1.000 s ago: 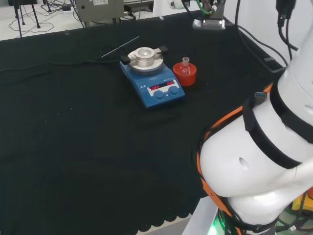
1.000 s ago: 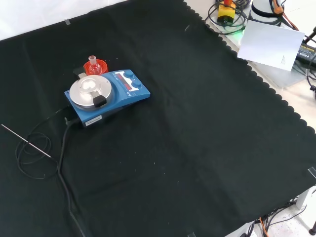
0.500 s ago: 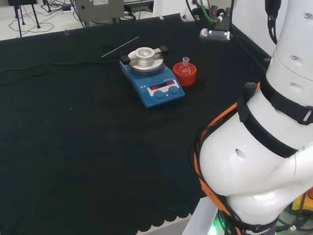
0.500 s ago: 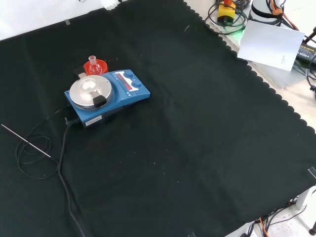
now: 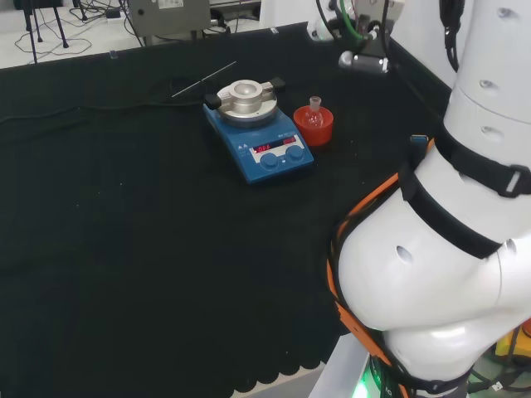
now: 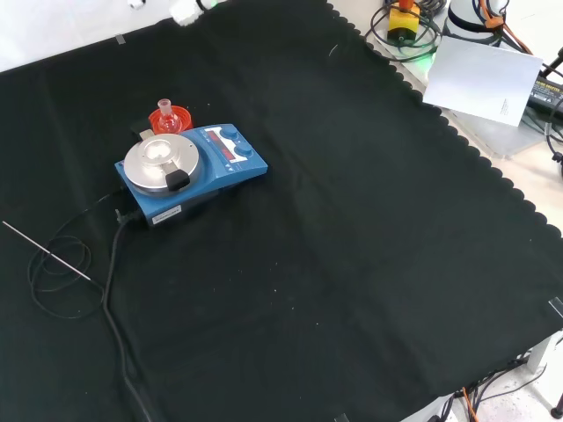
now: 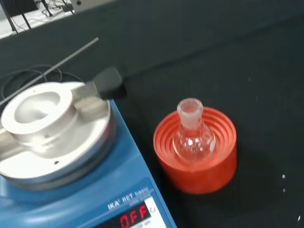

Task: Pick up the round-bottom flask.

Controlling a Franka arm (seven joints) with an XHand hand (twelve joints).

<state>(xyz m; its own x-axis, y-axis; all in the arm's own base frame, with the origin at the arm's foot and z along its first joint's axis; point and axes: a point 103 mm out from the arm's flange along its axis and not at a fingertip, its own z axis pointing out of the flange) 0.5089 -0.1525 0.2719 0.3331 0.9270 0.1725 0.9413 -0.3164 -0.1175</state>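
Round-bottom flask (image 7: 194,137) sits neck-up in its red ribbed stand (image 7: 195,151), which keeps it from rolling, just beside the hotplate stirrer (image 5: 259,141). State of fingers: cannot tell.

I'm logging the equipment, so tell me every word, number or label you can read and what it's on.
Red lit display on the blue hotplate stirrer: cut by the picture's edge, not quoted.
White print above it: blurred.
Round-bottom flask, red ribbed stand: no text.
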